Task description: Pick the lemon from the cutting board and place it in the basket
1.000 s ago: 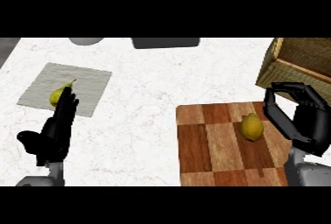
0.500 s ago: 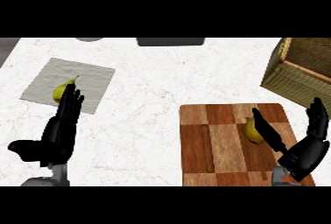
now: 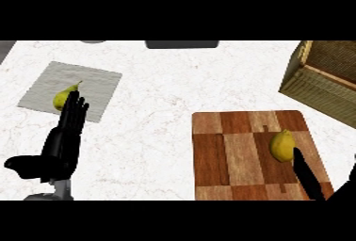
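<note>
Lemon [image 3: 282,145] on cutting board [image 3: 236,160], basket [image 3: 327,77] behind.

Your right robot hand [image 3: 309,176] has sunk toward the lower right corner of the frame. A second ago it stood curled beside the lemon [image 3: 281,145]; now only straight fingers show, the tip just below the fruit. Your left robot hand [image 3: 61,141] has stayed almost where it was, fingertips under the yellow fruit [image 3: 64,97] at upper left.

You see a white counter [image 3: 160,94] with thin marble lines, a grey cloth [image 3: 94,82] lying flat at its left, and two dark things [image 3: 182,44] at the far edge.
</note>
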